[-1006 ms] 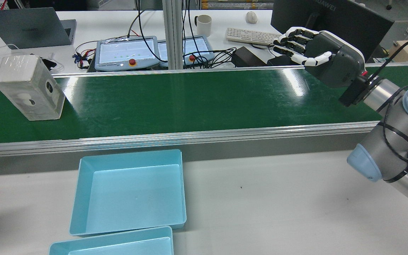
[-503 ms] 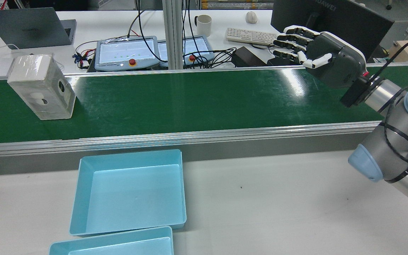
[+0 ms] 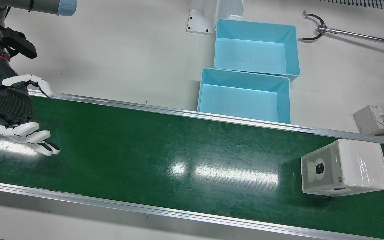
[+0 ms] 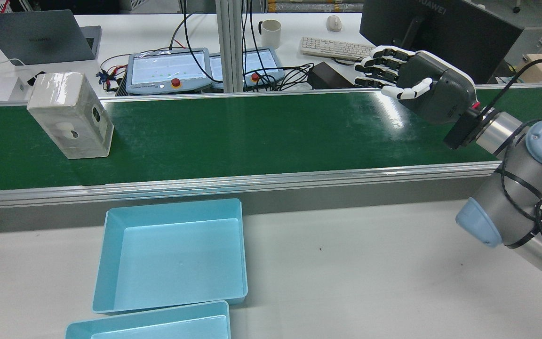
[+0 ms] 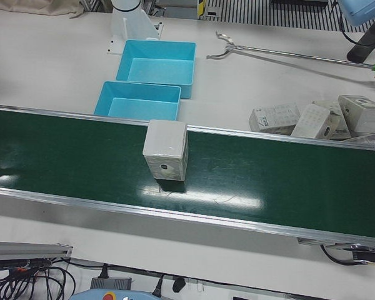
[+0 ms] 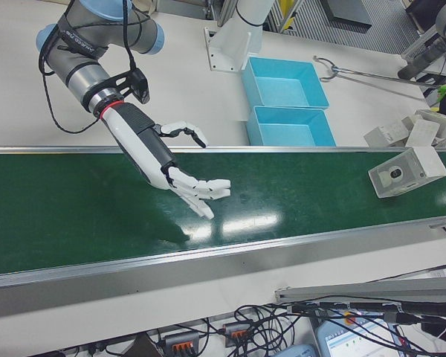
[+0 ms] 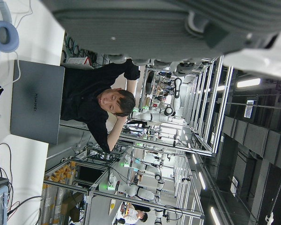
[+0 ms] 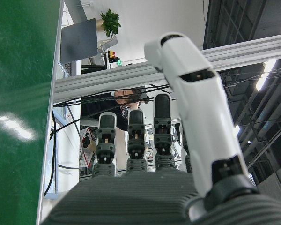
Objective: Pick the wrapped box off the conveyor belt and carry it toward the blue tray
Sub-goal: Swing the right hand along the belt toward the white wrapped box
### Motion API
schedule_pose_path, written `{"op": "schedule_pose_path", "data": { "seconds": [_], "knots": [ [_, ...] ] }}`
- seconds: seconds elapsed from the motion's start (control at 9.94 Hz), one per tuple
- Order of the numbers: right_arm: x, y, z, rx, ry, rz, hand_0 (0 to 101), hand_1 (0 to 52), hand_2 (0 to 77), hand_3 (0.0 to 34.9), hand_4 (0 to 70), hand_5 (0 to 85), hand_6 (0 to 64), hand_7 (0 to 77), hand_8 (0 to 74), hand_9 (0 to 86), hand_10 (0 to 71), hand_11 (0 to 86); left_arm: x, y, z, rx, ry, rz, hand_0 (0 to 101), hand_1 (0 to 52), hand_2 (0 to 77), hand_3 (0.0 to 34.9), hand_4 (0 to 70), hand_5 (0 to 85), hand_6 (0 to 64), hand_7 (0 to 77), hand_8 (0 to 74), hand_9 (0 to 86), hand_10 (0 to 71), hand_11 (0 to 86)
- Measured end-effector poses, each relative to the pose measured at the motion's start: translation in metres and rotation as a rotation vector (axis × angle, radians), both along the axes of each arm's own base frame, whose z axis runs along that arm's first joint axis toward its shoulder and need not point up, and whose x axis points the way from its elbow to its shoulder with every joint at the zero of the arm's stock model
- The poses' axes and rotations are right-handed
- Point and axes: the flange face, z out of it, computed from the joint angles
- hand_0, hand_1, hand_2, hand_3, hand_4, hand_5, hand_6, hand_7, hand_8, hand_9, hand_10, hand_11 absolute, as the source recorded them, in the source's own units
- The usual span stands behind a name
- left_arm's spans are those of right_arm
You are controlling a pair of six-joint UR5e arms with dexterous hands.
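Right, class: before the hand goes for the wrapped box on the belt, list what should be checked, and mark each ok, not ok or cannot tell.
1. Right hand open, fingers apart, holding nothing: ok.
2. Wrapped box standing upright on the conveyor belt: ok.
3. Box within the hand's grasp: not ok; they sit at opposite ends of the belt.
4. Belt between hand and box free of obstacles: ok.
5. Nearer blue tray empty: ok.
6. Belt stopped: cannot tell.

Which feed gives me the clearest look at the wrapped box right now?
The front view: the wrapped box appears largest, unobstructed, showing its printed face and shiny wrap. The left-front and rear views show it whole but smaller; the right-front view shows it small at the edge. The hand cameras miss it.
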Motion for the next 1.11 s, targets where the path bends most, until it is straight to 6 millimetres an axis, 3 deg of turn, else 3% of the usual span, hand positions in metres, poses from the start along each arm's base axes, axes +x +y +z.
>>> {"op": "schedule_pose_path", "data": {
  "seconds": [0.1, 0.2, 0.3, 0.4, 0.5, 0.6, 0.7, 0.81, 0.91, 1.01, 1.11],
  "knots": [
    [-0.003, -0.001, -0.004, 0.005, -0.004, 0.0, 58, 27.8, 41.5, 11.9, 21.3, 22.9, 12.0, 22.9, 15.3, 7.1, 12.0, 6.5, 0.0, 0.0, 0.0, 0.0, 0.0, 0.0, 0, 0.0, 1.1, 0.0, 0.0, 0.5, 0.0, 0.5, 0.5, 0.5, 0.5, 0.0],
    [-0.007, -0.005, -0.014, 0.02, -0.011, 0.001, 56, 20.2, 33.3, 3.6, 37.6, 39.3, 28.4, 39.8, 34.4, 27.3, 25.1, 30.0, 0.0, 0.0, 0.0, 0.0, 0.0, 0.0, 0, 0.0, 0.5, 0.0, 0.0, 1.1, 0.0, 0.5, 0.5, 0.5, 0.5, 0.0],
    [-0.013, -0.011, -0.03, 0.035, -0.018, 0.002, 57, 25.1, 30.0, 0.0, 36.5, 36.5, 36.5, 54.0, 12.0, 22.9, 5.4, 16.4, 0.0, 0.0, 0.0, 0.0, 0.0, 0.0, 0, 0.0, 0.5, 0.0, 0.0, 1.1, 0.0, 0.5, 0.5, 0.5, 0.5, 0.0],
    [-0.023, -0.018, -0.047, 0.039, -0.022, 0.001, 57, 25.1, 30.0, 0.0, 36.5, 36.5, 36.5, 54.0, 12.0, 22.9, 5.4, 16.4, 0.0, 0.0, 0.0, 0.0, 0.0, 0.0, 0, 0.0, 0.5, 0.0, 0.0, 1.1, 0.0, 0.5, 0.5, 0.5, 0.5, 0.0],
    [-0.043, -0.025, -0.067, 0.031, -0.022, -0.01, 58, 25.1, 26.2, 0.0, 31.1, 36.0, 30.5, 49.6, 8.2, 16.4, 5.4, 10.4, 0.0, 0.0, 0.0, 0.0, 0.0, 0.0, 0, 0.0, 0.5, 0.0, 0.0, 1.1, 0.0, 0.5, 0.5, 0.5, 0.5, 0.0],
    [-0.066, -0.027, -0.088, 0.027, -0.02, -0.019, 58, 25.1, 26.2, 0.0, 31.1, 36.0, 30.5, 49.6, 8.2, 16.4, 5.4, 10.4, 0.0, 0.0, 0.0, 0.0, 0.0, 0.0, 0, 0.0, 1.1, 0.0, 0.0, 1.1, 0.0, 0.5, 0.5, 0.5, 0.5, 0.0],
    [-0.088, -0.026, -0.105, 0.027, -0.022, -0.015, 58, 24.5, 21.3, 0.0, 29.5, 33.8, 19.1, 38.2, 4.9, 9.3, 3.8, 7.1, 0.0, 0.0, 0.0, 0.0, 0.0, 0.0, 0, 0.0, 1.1, 0.0, 0.0, 1.1, 0.0, 0.5, 0.5, 0.5, 0.5, 0.0],
    [-0.108, -0.021, -0.115, 0.025, -0.026, -0.002, 58, 24.5, 19.1, 0.0, 26.2, 31.1, 16.4, 33.8, 3.3, 9.3, 2.7, 7.1, 0.0, 0.0, 0.0, 0.0, 0.0, 0.0, 0, 0.0, 1.1, 0.0, 0.0, 1.1, 0.0, 0.5, 0.5, 0.5, 0.5, 0.0],
    [-0.126, -0.016, -0.121, 0.023, -0.026, 0.017, 58, 24.5, 16.9, 4.0, 21.8, 25.6, 14.7, 30.0, 1.1, 4.9, 0.0, 4.4, 0.0, 0.0, 0.0, 0.0, 0.0, 0.0, 0, 0.0, 0.5, 0.0, 0.0, 1.1, 0.0, 0.5, 0.5, 0.5, 0.5, 0.0],
    [-0.139, -0.014, -0.124, 0.02, -0.02, 0.032, 58, 24.5, 16.9, 4.0, 21.8, 25.6, 14.7, 30.0, 1.1, 4.9, 0.0, 4.4, 0.0, 0.0, 0.0, 0.0, 0.0, 0.0, 0, 0.0, 1.1, 0.0, 0.0, 1.1, 0.0, 0.5, 0.5, 0.5, 0.5, 0.0],
    [-0.148, -0.016, -0.127, 0.018, -0.014, 0.041, 58, 24.5, 15.8, 7.7, 18.5, 22.9, 12.0, 27.8, 2.2, 6.0, 0.0, 2.7, 0.0, 0.0, 0.0, 0.0, 0.0, 0.0, 0, 0.0, 1.1, 0.0, 0.0, 0.5, 0.0, 0.5, 0.5, 0.5, 0.5, 0.0]
  ]
}}
